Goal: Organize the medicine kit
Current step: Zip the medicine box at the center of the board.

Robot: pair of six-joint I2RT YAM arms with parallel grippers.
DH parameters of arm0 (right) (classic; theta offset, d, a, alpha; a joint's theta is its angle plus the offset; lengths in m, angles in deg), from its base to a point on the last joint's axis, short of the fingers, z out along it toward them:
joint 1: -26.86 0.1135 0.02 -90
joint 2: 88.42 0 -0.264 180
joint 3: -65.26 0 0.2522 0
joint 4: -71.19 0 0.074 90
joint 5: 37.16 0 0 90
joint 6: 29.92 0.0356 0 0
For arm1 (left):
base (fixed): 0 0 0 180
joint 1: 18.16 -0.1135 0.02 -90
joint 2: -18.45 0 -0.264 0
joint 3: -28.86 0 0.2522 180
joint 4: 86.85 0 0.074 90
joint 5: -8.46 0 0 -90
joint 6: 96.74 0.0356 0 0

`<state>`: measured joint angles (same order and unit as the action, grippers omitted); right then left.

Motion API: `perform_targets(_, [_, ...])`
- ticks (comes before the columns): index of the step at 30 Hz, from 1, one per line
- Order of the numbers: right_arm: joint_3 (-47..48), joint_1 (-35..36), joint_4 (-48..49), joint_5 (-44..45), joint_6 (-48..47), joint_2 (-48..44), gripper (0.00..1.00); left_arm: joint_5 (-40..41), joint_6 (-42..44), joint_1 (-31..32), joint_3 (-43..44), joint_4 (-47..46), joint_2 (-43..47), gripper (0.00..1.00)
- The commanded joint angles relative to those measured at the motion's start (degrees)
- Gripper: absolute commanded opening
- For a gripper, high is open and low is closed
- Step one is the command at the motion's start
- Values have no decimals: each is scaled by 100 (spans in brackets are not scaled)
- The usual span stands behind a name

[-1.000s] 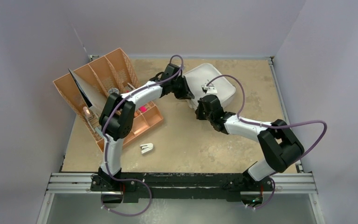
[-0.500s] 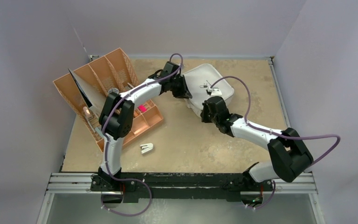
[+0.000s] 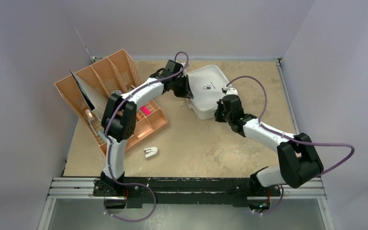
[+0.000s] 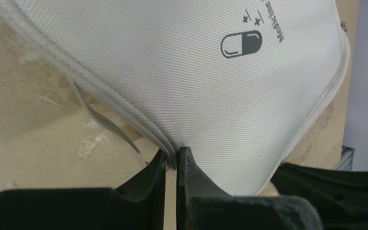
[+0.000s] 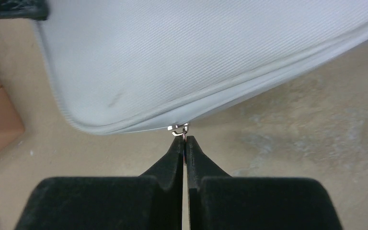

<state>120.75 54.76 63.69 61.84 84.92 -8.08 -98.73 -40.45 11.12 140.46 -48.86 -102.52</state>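
Observation:
The medicine kit (image 3: 210,92) is a light grey zip case lying at the far middle of the table, lid down, with a dark capsule logo (image 4: 241,44) on top. My left gripper (image 3: 187,91) is at its left side and shut on the piped rim (image 4: 171,155); a thin grey strap (image 4: 110,124) hangs beside it. My right gripper (image 3: 220,110) is at the case's near right edge. In the right wrist view it (image 5: 184,140) is shut on the small metal zipper pull (image 5: 179,128) under the case's seam (image 5: 182,62).
Tan-orange divided organizer trays (image 3: 110,93) stand at the left, holding a pink item (image 3: 146,111) and other small things. A small white object (image 3: 150,152) lies on the table in front of them. Grey walls close in on both sides and the back.
My right gripper has moved right along the case's near edge with the zipper pull. The lid now lies flat with its logo showing. My left gripper has kept its grip on the rim.

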Motion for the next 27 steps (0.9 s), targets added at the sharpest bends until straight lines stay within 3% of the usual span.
perform_targets(1, [-147,-431,-419,419,-391,-216,0,837,1253,-626,301,374,-116,0])
perform_targets(10, [-309,-452,360,-143,-365,121,0,172,1433,-660,620,502,-260,0])
perform_targets(18, [-102,-443,592,-458,-112,338,0,-52,1262,-660,1171,1025,28,39])
perform_targets(22, [13,-433,615,-562,-15,422,0,79,1129,-660,1193,1525,292,48])
perform_targets(27, [86,-394,693,-594,78,514,0,1,897,-543,576,1358,794,54])
